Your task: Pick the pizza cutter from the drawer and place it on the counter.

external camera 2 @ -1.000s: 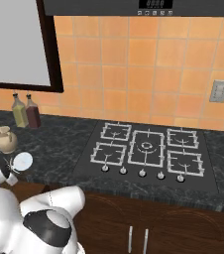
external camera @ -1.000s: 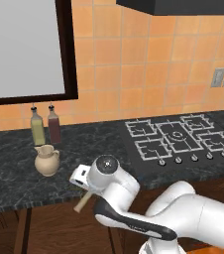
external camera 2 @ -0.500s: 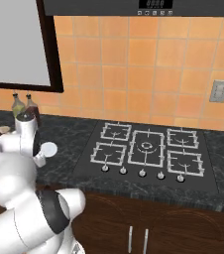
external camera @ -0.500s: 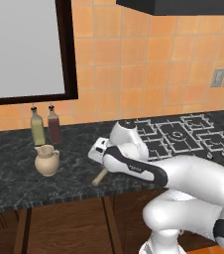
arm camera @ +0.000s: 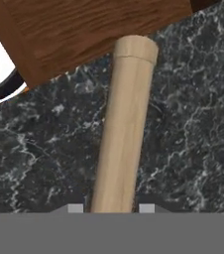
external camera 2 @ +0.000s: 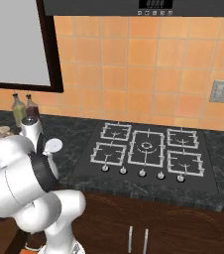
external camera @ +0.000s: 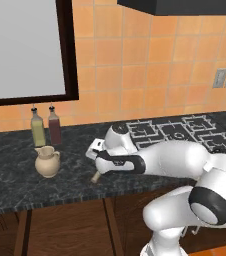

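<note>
My gripper [external camera: 98,167] is shut on the pizza cutter [external camera: 96,177], which it holds low over the counter [external camera: 15,180], near the front edge and right of the beige jug. In the hand view its tan wooden handle [arm camera: 121,129] runs up from between my fingertips [arm camera: 75,208] over the black veined counter [arm camera: 193,124]. The pale round wheel [external camera 2: 54,146] shows beside my arm in the right base view. A brown wooden panel [arm camera: 84,30] lies past the handle's end; I cannot tell whether it is the drawer.
A beige jug [external camera: 47,161] stands left of the gripper, with two bottles [external camera: 37,127] [external camera: 54,125] behind it against the tiled wall. The black gas hob [external camera: 180,132] lies to the right. Brown cabinet fronts [external camera: 60,225] run below the counter.
The arm has carried the pizza cutter up from in front of the counter's edge and over the counter, stretching out to the right. The gripper has stayed shut on it.
</note>
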Available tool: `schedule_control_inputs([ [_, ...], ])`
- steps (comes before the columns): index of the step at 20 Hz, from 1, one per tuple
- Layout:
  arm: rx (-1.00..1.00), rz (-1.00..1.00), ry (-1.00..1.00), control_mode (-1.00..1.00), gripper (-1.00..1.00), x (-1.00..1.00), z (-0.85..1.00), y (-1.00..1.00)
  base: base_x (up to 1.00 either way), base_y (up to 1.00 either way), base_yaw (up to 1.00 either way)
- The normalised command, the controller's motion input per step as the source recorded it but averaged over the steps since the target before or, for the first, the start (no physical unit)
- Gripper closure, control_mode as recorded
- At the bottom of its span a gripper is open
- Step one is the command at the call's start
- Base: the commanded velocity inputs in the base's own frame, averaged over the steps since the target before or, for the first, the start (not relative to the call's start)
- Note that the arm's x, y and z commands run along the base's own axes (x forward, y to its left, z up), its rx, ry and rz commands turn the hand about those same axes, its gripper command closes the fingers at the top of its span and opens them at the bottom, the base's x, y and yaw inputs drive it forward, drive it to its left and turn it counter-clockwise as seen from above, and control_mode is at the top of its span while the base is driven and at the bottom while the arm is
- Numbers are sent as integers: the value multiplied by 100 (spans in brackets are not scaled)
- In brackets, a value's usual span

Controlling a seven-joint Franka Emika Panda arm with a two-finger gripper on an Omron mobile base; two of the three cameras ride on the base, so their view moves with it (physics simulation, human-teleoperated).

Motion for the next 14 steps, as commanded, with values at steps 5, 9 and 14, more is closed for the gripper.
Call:
schedule_control_inputs([
  [5, 1, -3, -6, -100, -100, -30, 88, 1, 0, 0, 0],
  [9, 2, 0, -35, -100, -100, -95, 100, -40, 0, 0, 0],
  [14, 11, 0, -50, -100, -100, -100, 95, -100, 0, 0, 0],
])
